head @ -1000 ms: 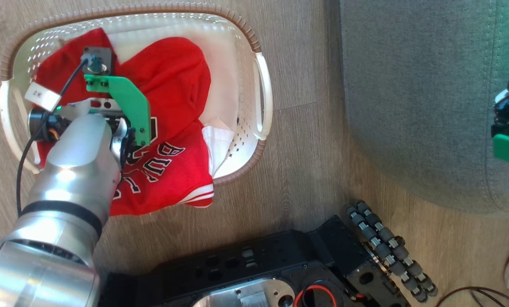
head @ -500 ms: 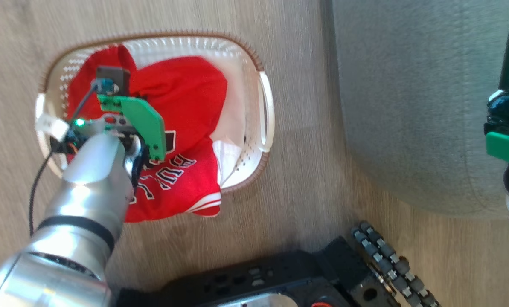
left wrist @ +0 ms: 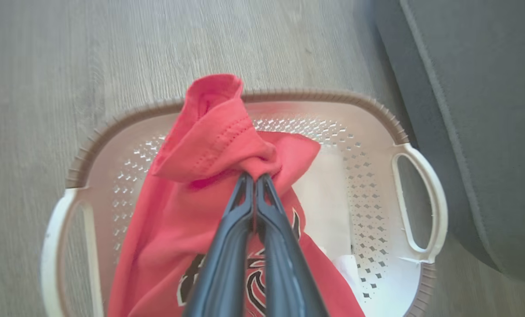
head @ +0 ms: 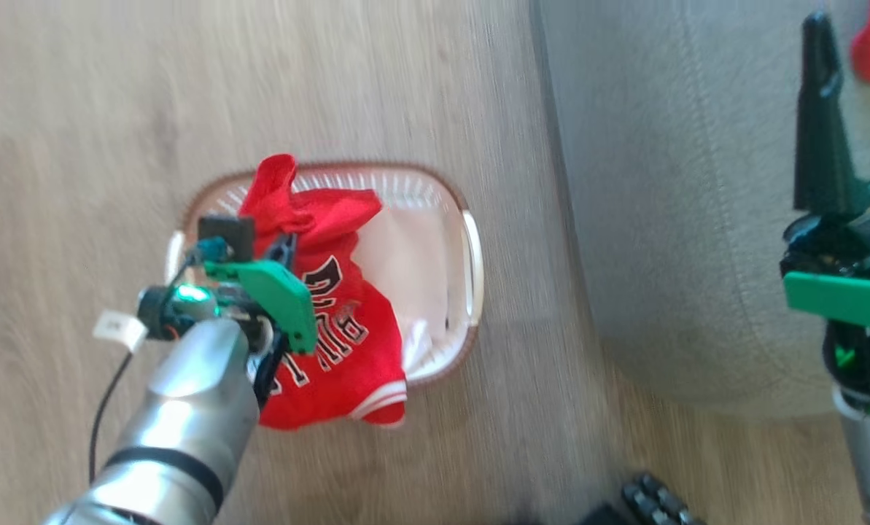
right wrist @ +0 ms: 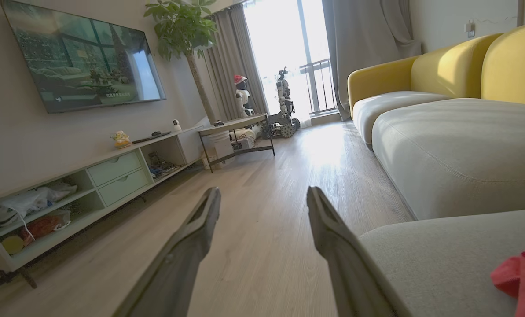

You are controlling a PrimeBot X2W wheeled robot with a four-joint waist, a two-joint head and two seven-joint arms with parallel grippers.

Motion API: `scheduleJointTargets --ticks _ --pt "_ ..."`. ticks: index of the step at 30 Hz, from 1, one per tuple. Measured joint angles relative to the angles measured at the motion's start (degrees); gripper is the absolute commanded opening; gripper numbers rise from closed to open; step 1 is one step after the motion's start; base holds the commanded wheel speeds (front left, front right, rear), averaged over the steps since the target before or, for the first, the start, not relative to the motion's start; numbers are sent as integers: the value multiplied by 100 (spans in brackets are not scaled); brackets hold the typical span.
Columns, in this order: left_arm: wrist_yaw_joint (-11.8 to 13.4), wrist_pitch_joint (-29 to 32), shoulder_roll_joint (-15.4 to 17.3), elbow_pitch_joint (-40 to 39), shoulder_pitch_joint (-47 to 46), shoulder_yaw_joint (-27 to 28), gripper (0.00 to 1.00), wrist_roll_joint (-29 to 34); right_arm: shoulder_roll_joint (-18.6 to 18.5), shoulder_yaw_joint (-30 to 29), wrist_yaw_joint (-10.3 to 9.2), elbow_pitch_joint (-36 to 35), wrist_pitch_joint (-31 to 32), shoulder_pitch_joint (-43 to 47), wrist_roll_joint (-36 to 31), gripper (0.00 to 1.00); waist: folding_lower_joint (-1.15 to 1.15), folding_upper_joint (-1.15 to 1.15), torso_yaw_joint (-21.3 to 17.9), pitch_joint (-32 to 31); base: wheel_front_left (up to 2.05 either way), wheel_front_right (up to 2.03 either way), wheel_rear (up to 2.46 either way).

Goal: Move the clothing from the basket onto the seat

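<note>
left jaws: clamped tight together on a bunched-up fold of the red jersey [left wrist: 209,145], no gap showing at the tips
left gripper [left wrist: 254,178]: hanging over the middle of the basket [left wrist: 324,94], pointed down into it, pinch sitting right at the knot of fabric
right jaws: spread wide, nothing between them
right gripper [right wrist: 263,190]: up in the air by the front edge of the seat [head: 661,182], aimed down the room over the wood floor [right wrist: 262,246]
red jersey: scrunched at the top where grabbed, one loose flap poking up past the far rim, lower part with the black-and-white lettering draped over the near rim; hem touching the floor or not, can't tell
white piece [left wrist: 321,193]: flat on the basket bottom, right next to the jersey and partly tucked under it
basket: down on the floor just beside the seat, apart from it as far as the left wrist view goes
seat: big grey-green cushion with a stitched seam, on the right of the head view (pretty blurry, that one)
other red cloth [right wrist: 522,273]: lying on the seat already, at the lower right corner of the right wrist view
background stuff: tv [right wrist: 82,57] on the wall, low cabinet [right wrist: 112,176] under it, potted plant [right wrist: 181,22], yellow sofa backs [right wrist: 447,66] behind the cushions
</note>
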Motion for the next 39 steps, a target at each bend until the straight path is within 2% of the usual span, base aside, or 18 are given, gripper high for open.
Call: scheduleJointTargets --ticks 6,12,21,27,31,34,39 --pt "-82 -88 32 -491 495 -41 0 11 0 133 0 214 0 351 43 100 0 0 154 -885 0 0 0" --pt "-88 -88 294 -1628 1088 43 0 127 21 197 0 426 1 844 68 100 0 0 304 -1739 0 0 0" --pt "219 -69 709 -3777 1899 170 0 265 177 326 0 590 70 1244 36 100 0 0 520 -2717 0 0 0" --pt "561 448 1005 -5422 2030 203 0 313 304 372 0 620 113 1482 22 100 -1 0 649 -3080 0 0 0" --pt "666 891 1103 -6247 2007 196 0 325 339 447 0 621 121 1541 22 100 0 0 701 -3162 0 0 0" --pt "647 1223 1161 -6417 1800 47 0 412 339 469 0 673 163 1612 22 100 -1 0 753 -3191 0 0 0" --pt "547 1485 1073 -6475 1152 -122 0 474 338 602 0 691 220 1690 -24 100 0 0 786 -3179 0 0 0"
